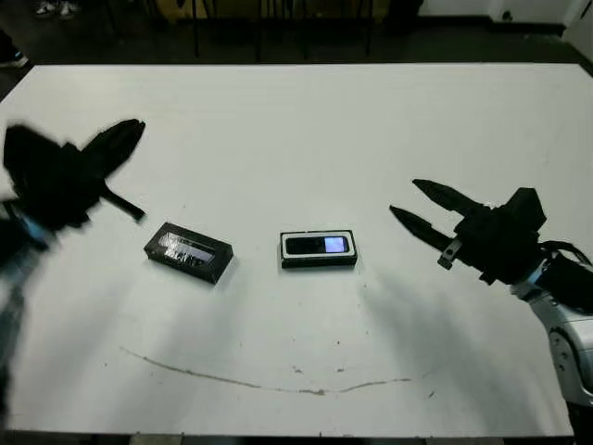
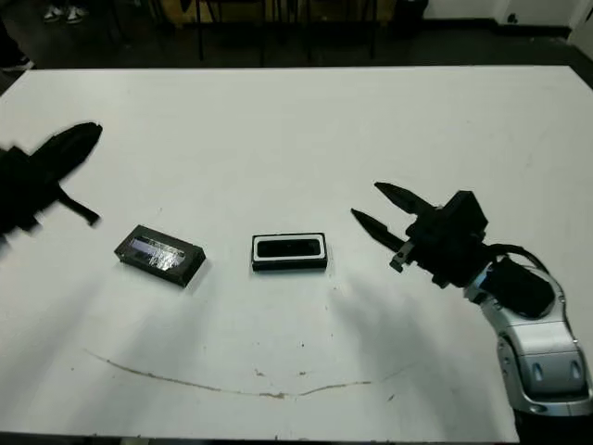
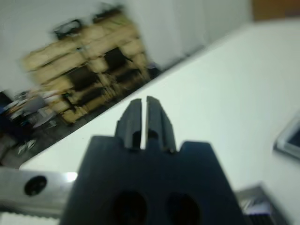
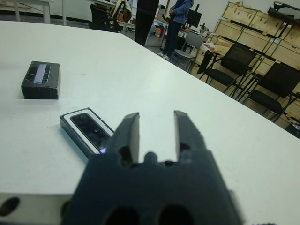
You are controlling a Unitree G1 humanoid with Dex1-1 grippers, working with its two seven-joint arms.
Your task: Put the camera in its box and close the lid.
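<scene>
The camera (image 1: pixel 317 245), a slim black bar with a small bluish screen, lies inside the box (image 1: pixel 318 262), a black-rimmed tray with white lining at the table's middle. The lid (image 1: pixel 188 250), a black panel with a silvery patch, rests on the table to the left of the box, apart from it. My right gripper (image 1: pixel 403 197) hovers open to the right of the box, its fingers pointing toward it with nothing between them. My left gripper (image 1: pixel 134 130) is raised at the far left, blurred, and its fingers (image 3: pixel 133 112) are pressed together on nothing.
A thin brownish mark (image 1: pixel 278 385) runs across the white table (image 1: pixel 306 120) near its front edge. Beyond the far edge, in the right wrist view, are a standing person (image 4: pixel 180 18), black chairs (image 4: pixel 225 65) and wooden crates.
</scene>
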